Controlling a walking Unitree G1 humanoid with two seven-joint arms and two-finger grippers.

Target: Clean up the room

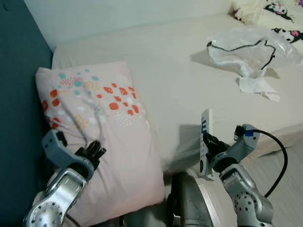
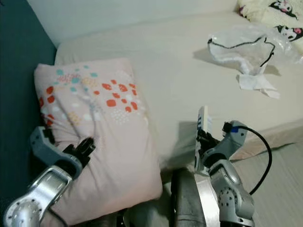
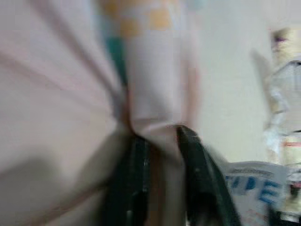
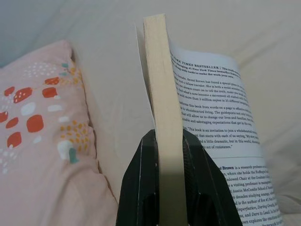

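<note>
Two arms reach over bed: right gripper jaws pinch upright book; left gripper jaws pinch pillow fabric.

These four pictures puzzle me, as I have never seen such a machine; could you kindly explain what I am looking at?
It is a walking humanoid robot with two silver arms, each ending in a two-fingered black pincer. The two wide pictures come from cameras in its head, looking down at a bed. The two close ones come from cameras on its wrists. The left pincer pinches a fold of the pink patterned pillow. The right pincer grips a paperback book upright by its page edge. Further back on the bed lie a crumpled clear plastic bag and a white tissue.
</note>
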